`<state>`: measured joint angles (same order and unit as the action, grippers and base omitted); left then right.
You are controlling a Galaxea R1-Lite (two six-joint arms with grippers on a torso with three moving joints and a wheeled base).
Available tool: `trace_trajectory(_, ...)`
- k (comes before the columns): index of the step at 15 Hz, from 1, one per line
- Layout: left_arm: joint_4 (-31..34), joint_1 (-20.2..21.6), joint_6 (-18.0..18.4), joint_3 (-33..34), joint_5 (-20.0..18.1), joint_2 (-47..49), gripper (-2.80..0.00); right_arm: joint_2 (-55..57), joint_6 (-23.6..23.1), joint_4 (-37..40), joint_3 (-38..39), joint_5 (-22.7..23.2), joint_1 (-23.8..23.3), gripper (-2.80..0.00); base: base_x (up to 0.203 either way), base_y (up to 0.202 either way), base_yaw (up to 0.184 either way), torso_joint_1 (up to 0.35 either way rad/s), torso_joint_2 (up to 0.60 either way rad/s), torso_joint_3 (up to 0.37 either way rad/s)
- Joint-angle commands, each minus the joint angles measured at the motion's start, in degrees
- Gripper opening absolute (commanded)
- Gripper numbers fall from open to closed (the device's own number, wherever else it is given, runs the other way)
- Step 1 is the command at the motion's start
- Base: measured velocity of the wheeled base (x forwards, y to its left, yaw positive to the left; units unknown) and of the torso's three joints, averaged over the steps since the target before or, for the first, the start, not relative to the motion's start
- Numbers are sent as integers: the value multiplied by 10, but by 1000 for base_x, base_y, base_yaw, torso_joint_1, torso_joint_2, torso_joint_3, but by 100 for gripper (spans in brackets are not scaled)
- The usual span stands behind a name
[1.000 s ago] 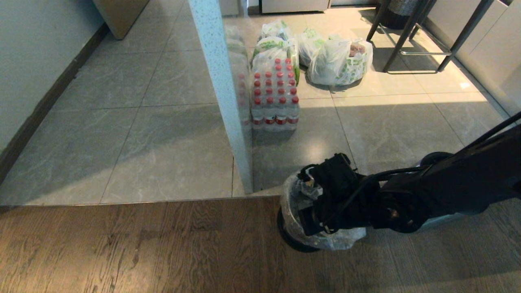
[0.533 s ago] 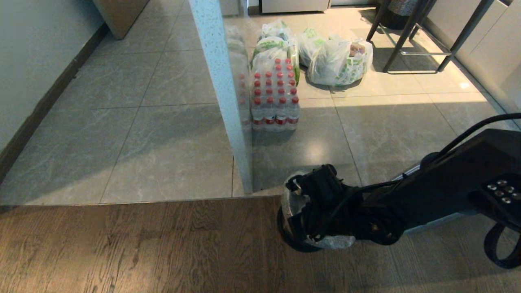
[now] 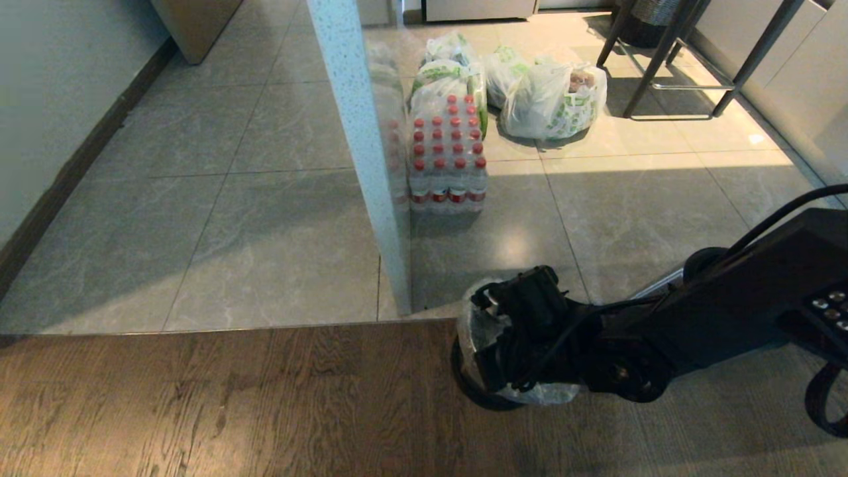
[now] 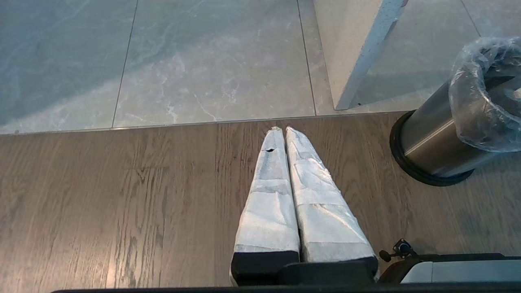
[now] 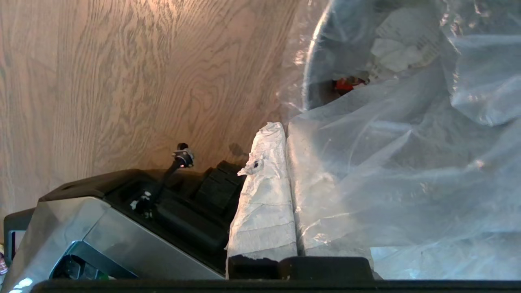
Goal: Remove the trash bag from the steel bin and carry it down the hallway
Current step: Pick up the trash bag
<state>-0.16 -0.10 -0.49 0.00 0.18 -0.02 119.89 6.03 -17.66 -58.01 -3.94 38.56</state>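
Note:
The steel bin stands on the wood floor beside the partition's near end, showing its black foot ring. In the left wrist view the steel bin shows its brushed wall. The clear trash bag lines it and folds over the rim. My right gripper reaches down over the bin's mouth. In the right wrist view this gripper is shut on the trash bag, whose film drapes over one finger. Crumpled waste lies inside. My left gripper hangs shut and holds nothing over the wood floor, left of the bin.
A speckled-edged glass partition rises just behind the bin. Beyond it are a pack of red-capped bottles, white grocery bags with green print and stool legs. A wall with dark baseboard runs on the left.
My right arm has shifted slightly left and its wrist has turned over the bin. Less loose bag film bulges at the bin's near side than a second ago.

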Motion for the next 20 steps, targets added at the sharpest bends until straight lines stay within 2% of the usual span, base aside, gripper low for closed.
trace_trajectory(1,0,0,0,0,0,0,-280,-9,0,0,5,0,-2,-280,0,0,0,0,0,0)
trace_trajectory(3,0,0,0,1,0,0,-280,-12,1,6,15,-7,-6,-280,0,0,0,0,0,0)
trace_trajectory(4,0,0,0,0,0,0,-280,-15,0,7,31,-7,-7,0,0,0,0,0,0,0)
trace_trajectory(10,0,0,0,0,0,0,-280,-27,10,-11,38,-12,-7,0,0,0,0,0,0,0)
trace_trajectory(15,0,0,0,0,0,-1,-280,-47,0,-14,116,-12,-6,0,0,0,0,0,0,0)
trace_trajectory(18,0,0,0,1,0,0,-280,-36,-11,-36,130,-53,-8,0,0,0,0,0,0,0)
trace_trajectory(20,0,0,0,1,0,0,-280,-34,-15,-43,130,-55,-8,0,0,0,0,0,0,0)
